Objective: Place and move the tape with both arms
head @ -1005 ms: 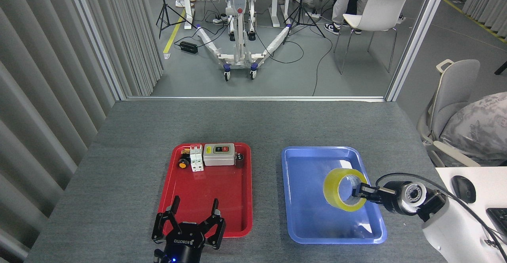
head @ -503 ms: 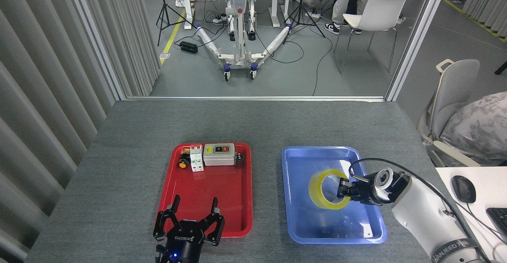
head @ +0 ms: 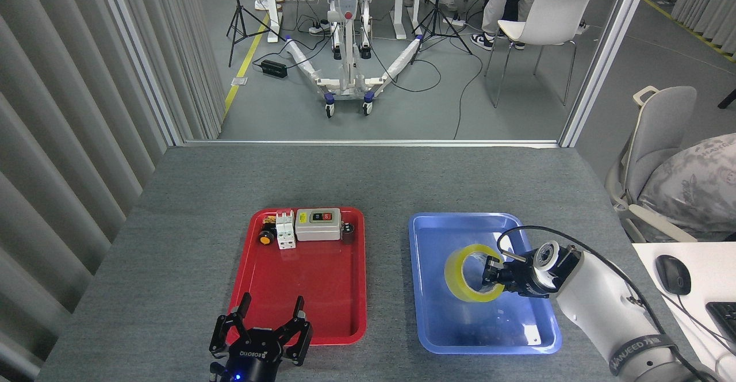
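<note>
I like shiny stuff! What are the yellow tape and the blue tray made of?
The tape looks like thin see-through yellow plastic film: the tray's blue shows faintly through it. The blue tray looks like smooth glossy plastic, since light glints off its floor and rounded rim. Both are only guesses from looks.

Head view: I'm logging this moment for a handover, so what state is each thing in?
tape: on edge, gripped by the right hand, over the blue tray
right hand: shut on the tape's rim
left hand: open, holding nothing
blue tray: nothing resting flat in it
red tray: electrical parts along its far end
</note>
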Motion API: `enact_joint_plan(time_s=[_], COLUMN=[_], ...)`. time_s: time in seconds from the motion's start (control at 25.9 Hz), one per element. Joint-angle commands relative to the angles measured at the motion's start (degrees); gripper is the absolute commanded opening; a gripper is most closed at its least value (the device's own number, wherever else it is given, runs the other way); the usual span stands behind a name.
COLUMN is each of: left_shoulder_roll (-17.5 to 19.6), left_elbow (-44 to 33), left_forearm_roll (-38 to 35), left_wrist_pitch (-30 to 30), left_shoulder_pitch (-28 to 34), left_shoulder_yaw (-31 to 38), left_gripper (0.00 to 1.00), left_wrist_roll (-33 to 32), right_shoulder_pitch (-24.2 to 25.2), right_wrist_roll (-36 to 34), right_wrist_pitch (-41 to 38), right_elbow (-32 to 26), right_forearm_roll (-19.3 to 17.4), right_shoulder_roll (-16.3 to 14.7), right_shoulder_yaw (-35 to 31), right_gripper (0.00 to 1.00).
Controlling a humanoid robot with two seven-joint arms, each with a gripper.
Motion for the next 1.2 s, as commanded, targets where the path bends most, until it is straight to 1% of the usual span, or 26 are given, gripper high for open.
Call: enact_joint_plan(time_s=[0.0,0.04,0.08,0.19,0.27,0.31,0.35,0.39,0.43,0.46,0.5,0.58,0.62,0.7,0.73,0.77,0.81,0.85,0.89,0.97,1.01,1.08,1.16], left_shoulder_roll=[1.49,1.67,1.75,3.16,3.34,3.34,3.34,3.42,3.42,3.34,3.34,3.25,3.16,3.07,3.07,3.07,3.16,3.16,3.16,3.34,3.42,3.51,3.78], left_elbow=[0.71,0.71,0.71,0.09,0.27,0.36,0.36,0.27,0.18,0.18,0.18,0.36,0.36,0.53,0.53,0.53,0.53,0.53,0.53,0.44,0.44,0.44,0.44], left_forearm_roll=[4.45,4.36,4.36,3.92,3.66,3.66,3.66,3.66,3.75,3.75,3.75,3.75,3.75,3.75,3.75,3.75,3.66,3.66,3.66,3.66,3.66,3.66,3.66], left_wrist_pitch=[-1.82,-1.82,-1.82,-1.65,-1.65,-1.65,-1.65,-1.65,-1.65,-1.65,-1.65,-1.65,-1.65,-1.47,-1.47,-1.47,-1.47,-1.38,-1.3,-0.77,-0.5,-0.5,-0.5], left_shoulder_pitch=[-0.29,-0.38,-0.46,-0.55,-0.73,-0.73,-0.73,-0.73,-0.64,-0.64,-0.47,-0.46,-0.38,-0.38,-0.46,-0.55,-0.55,-0.64,-0.64,-0.73,-0.73,-0.82,-0.82], left_shoulder_yaw=[0.07,0.07,0.07,1.56,3.59,4.38,4.73,4.73,4.82,4.9,4.9,4.9,4.82,4.82,4.82,4.9,4.82,4.9,4.9,4.9,4.9,4.9,4.9], left_gripper=[1.0,1.0,1.0,1.0,1.0,1.0,1.0,1.0,1.0,1.0,1.0,1.0,1.0,1.0,1.0,1.0,1.0,1.0,1.0,1.0,1.0,1.0,1.0], left_wrist_roll=[0.0,0.09,0.09,0.18,0.26,0.26,0.26,0.26,0.18,0.18,0.18,0.18,0.26,0.44,0.53,0.53,0.53,0.53,0.62,0.7,0.79,0.79,0.79], right_shoulder_pitch=[-0.06,0.03,0.03,0.29,0.47,1.08,2.23,4.42,7.06,9.26,11.28,16.99,20.68,27.89,31.05,33.51,35.36,36.68,38.44,42.75,44.15,45.12,45.82], right_wrist_roll=[-0.9,-1.16,-1.34,-1.51,-3.27,-4.85,-6.35,-7.49,-8.11,-8.63,-9.16,-12.06,-15.75,-26.12,-31.3,-35.61,-39.39,-42.47,-45.72,-51.52,-53.9,-56.01,-55.3], right_wrist_pitch=[-0.2,-0.2,-0.2,-0.64,-3.8,-7.05,-11.1,-14.7,-17.77,-19.97,-21.55,-24.37,-26.56,-32.01,-33.59,-34.12,-33.77,-32.98,-30.96,-23.31,-18.74,-11.45,-7.93], right_elbow=[0.06,-0.02,-0.11,-1.08,-2.66,-4.59,-6.53,-8.11,-9.51,-11.53,-14.35,-20.41,-24.28,-32.8,-36.85,-40.45,-43.79,-46.17,-48.54,-52.23,-53.29,-53.72,-53.72], right_forearm_roll=[0.23,0.23,0.23,0.23,0.23,0.23,0.41,0.93,2.51,5.67,10.51,22.29,28.71,39.16,44.08,48.04,51.03,52.52,53.05,53.49,53.58,53.4,52.52], right_shoulder_roll=[-0.11,-0.2,-0.28,-0.55,-0.46,-0.9,-2.04,-3.18,-3.36,-3.27,-3.18,-2.04,-0.28,3.67,5.16,6.48,7.62,8.42,8.77,8.5,8.15,6.57,2.88], right_shoulder_yaw=[-0.04,-0.04,-0.04,-0.3,-0.74,-1.8,-4.17,-8.12,-12.6,-17.35,-22.18,-31.42,-36.78,-46.53,-49.69,-51.28,-51.89,-51.81,-51.54,-50.4,-47.94,-40.73,-35.19], right_gripper=[0.59,0.66,0.7,0.75,0.8,0.84,0.88,0.88,0.89,0.9,0.91,0.97,0.98,0.98,0.98,0.98,0.98,0.98,0.98,0.98,0.98,0.99,0.99])
